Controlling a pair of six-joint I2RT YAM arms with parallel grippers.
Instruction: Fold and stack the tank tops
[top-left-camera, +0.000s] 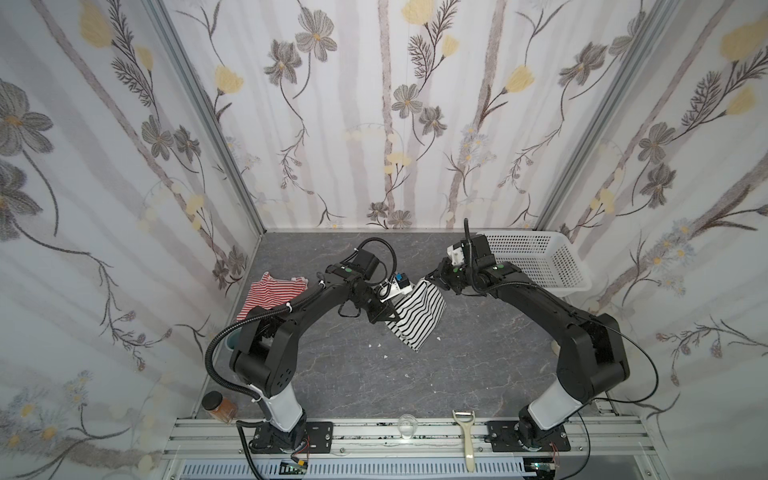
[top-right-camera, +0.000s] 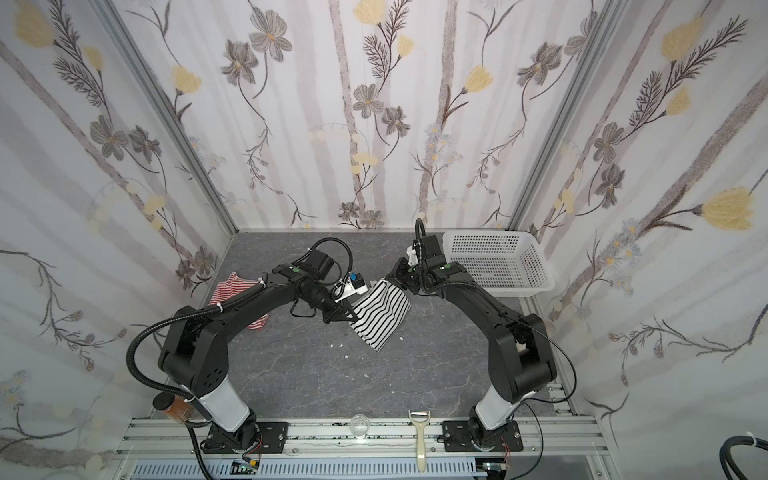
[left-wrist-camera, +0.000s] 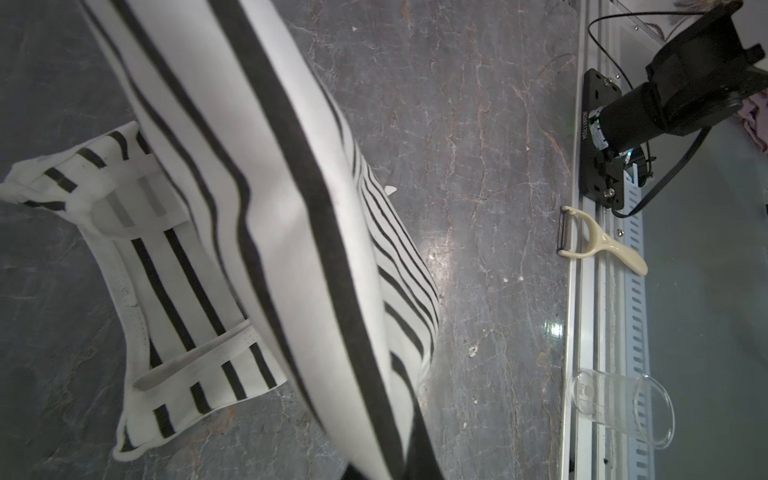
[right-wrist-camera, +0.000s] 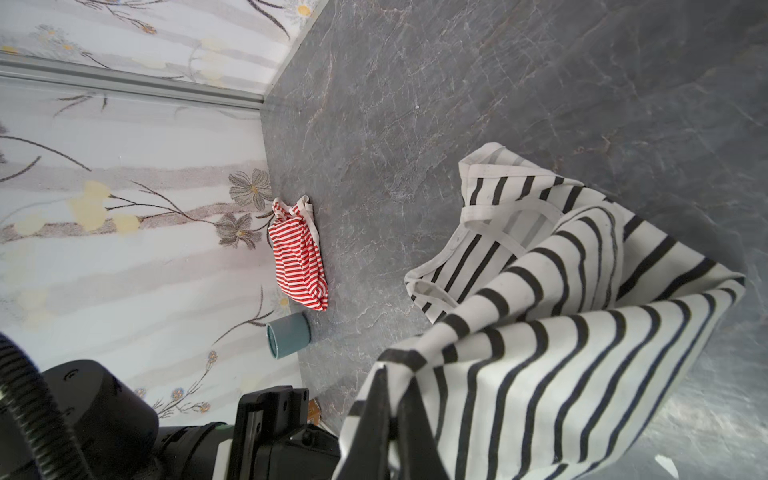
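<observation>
Reaches in from 2 bases at the near edge, elbows raised, forearms angled toward the middle. Pinches with left gripper (top-left-camera: 390, 316) and right gripper (top-left-camera: 429, 279), jaws closed on opposite edges of the black-striped tank top (top-left-camera: 419, 312), wrists apart.

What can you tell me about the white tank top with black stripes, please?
The white tank top with thin black stripes looks like soft knit with plain white trim at the straps. It hangs lifted between both arms: the left gripper and the right gripper are each shut on an edge. Its strap end appears to rest on the grey table.
</observation>
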